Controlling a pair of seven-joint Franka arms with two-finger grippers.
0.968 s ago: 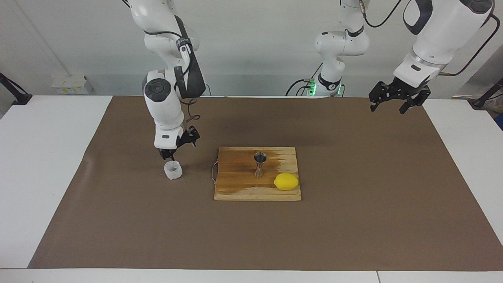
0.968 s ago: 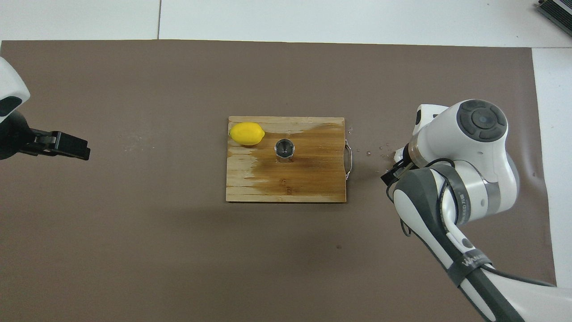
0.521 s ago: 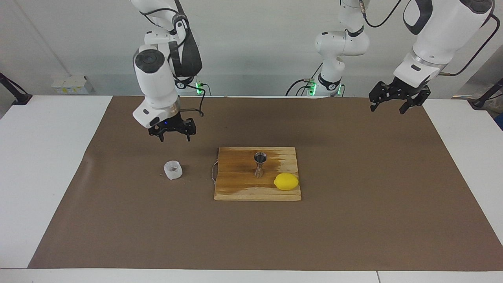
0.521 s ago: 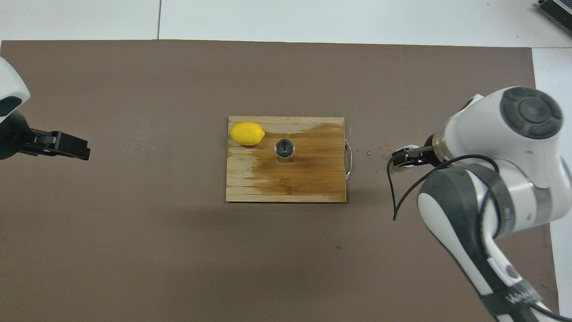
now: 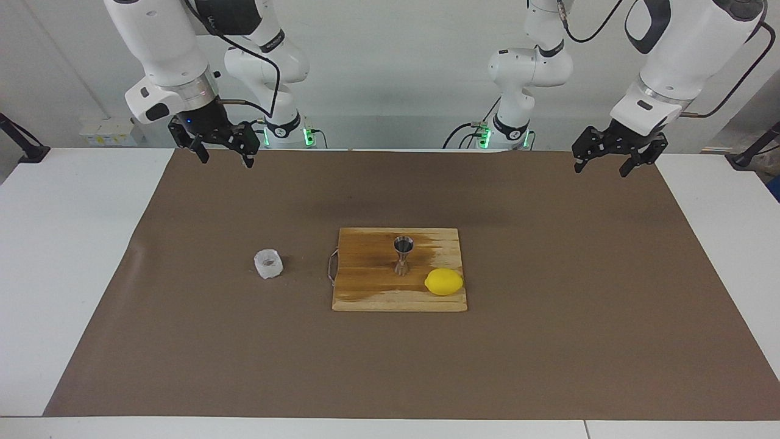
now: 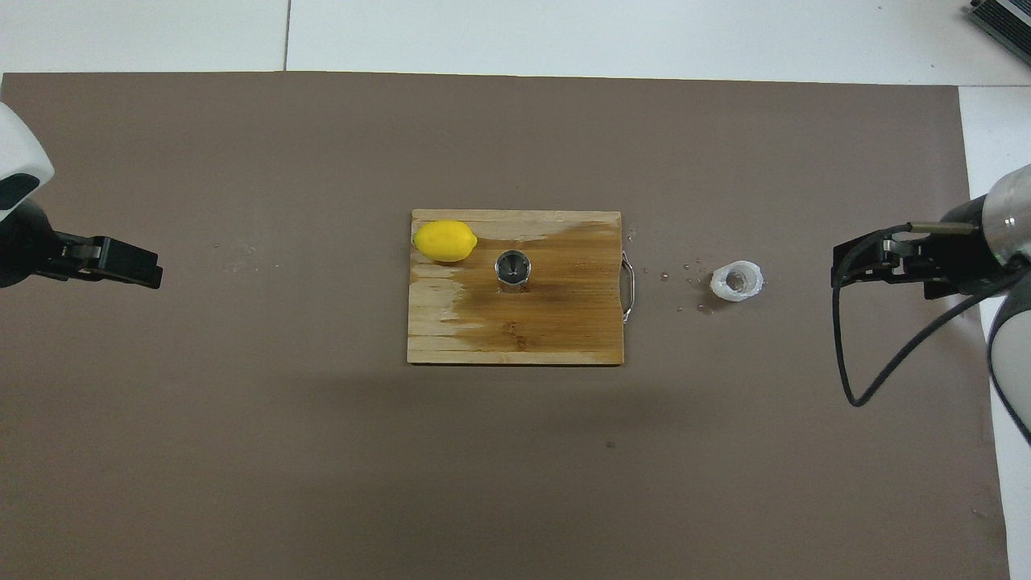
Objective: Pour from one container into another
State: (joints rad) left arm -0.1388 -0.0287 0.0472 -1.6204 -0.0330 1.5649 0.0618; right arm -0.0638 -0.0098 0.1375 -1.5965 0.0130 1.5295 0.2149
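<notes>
The translucent cup [image 5: 268, 263] stands upright on the brown mat [image 5: 548, 341], left of centre in the facing view, beside the handle end of the wooden board [image 5: 365, 292] and apart from it. The steel jigger [image 5: 402, 255] stands upright near the middle of that board, with a lemon [image 5: 443, 281] just beside it toward the lower right of the board. A dark wet stain covers much of the board, and small droplets dot the mat between board and cup in the overhead view.

The right gripper [image 5: 210, 139] hangs high at upper left of the facing view, over the mat's edge, fingers spread wide and empty. The left gripper [image 5: 614, 155] waits at upper right, also spread wide and empty.

Judgement: the cup is set down and nothing is held. Whether the cup holds any liquid cannot be settled; its bottom shows only a faint grey patch.

If a pour is to be made, the cup's crinkled wall looks soft, so a light grip low on its sides is advisable. The lip should come close over the jigger's narrow mouth, tilting slowly; the jigger looks easy to topple, and the lemon crowds one side.
</notes>
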